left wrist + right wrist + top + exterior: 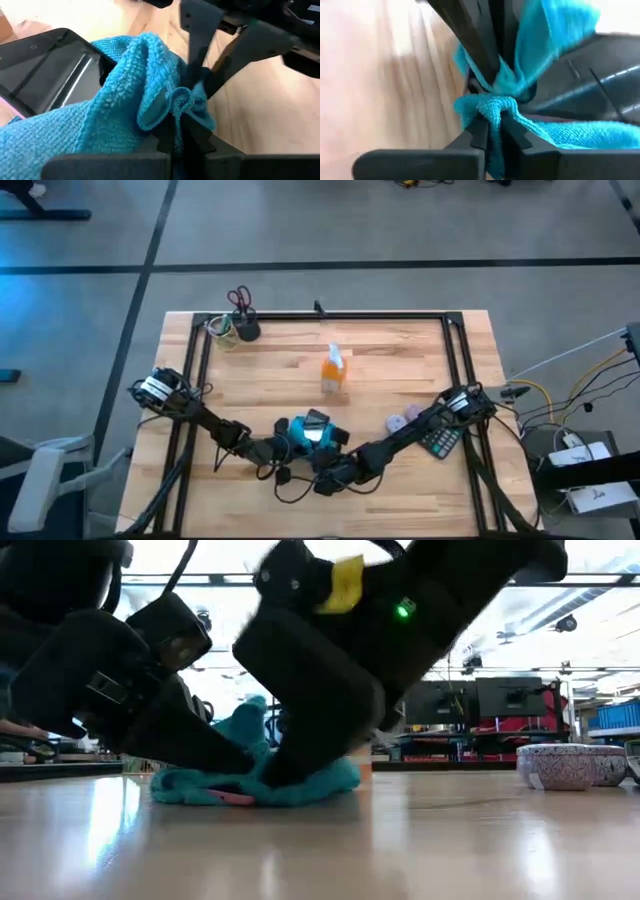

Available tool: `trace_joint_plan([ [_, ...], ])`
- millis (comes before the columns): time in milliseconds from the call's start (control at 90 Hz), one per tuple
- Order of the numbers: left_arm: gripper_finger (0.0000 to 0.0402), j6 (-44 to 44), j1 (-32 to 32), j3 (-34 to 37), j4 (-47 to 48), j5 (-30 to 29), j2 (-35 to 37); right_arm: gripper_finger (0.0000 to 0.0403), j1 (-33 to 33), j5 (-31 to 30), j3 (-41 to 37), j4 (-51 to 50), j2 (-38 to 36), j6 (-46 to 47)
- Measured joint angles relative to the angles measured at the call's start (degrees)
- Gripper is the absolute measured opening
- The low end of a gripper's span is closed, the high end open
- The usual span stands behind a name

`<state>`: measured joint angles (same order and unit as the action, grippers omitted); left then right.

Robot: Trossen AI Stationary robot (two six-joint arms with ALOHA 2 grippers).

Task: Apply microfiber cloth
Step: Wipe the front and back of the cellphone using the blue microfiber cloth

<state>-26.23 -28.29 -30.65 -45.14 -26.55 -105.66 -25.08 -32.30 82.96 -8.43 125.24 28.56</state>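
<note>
The turquoise microfiber cloth (298, 432) lies bunched under and around a black phone (45, 65) near the table's front middle. Its lower folds rest on the wood (300, 790), and a pink case edge (232, 798) shows among them. My left gripper (177, 127) comes in from the table's left and is shut on a bunched part of the cloth. My right gripper (492, 132) comes in from the right and is shut on the same bunch, right against the left one. The two pairs of fingers meet tip to tip. My left gripper pinches a gathered fold of the cloth (181, 97) between its two fingertips, several layers thick. The fingers slant down from the table's left. The rest of the cloth lies slack under and beside the phone. My right gripper pinches a rolled fold of the cloth (492, 107) between its two fingertips, right beside the left gripper's fingers (485, 55). It slants down from the table's right. The cloth spreads slack behind the pinch, along the phone's edge.
An orange spray bottle (335, 370) stands behind the phone at mid-table. A cup with scissors (240, 322) is at the far left corner, and a calculator (440, 442) and small bowls (565, 765) lie at the right. A black frame (330, 316) rims the table.
</note>
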Motion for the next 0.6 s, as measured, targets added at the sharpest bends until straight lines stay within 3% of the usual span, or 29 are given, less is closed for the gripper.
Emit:
trace_joint_plan([
  [256,0.0000,-0.2,0.5,0.3,1.8,-0.1,2.8,0.0001,0.9,-0.6,0.9,4.9,-0.1,-4.0],
  [600,0.0000,-3.0,2.3,0.6,14.1,-3.1,10.7,0.0000,2.7,1.3,0.5,6.1,3.7,-3.6],
])
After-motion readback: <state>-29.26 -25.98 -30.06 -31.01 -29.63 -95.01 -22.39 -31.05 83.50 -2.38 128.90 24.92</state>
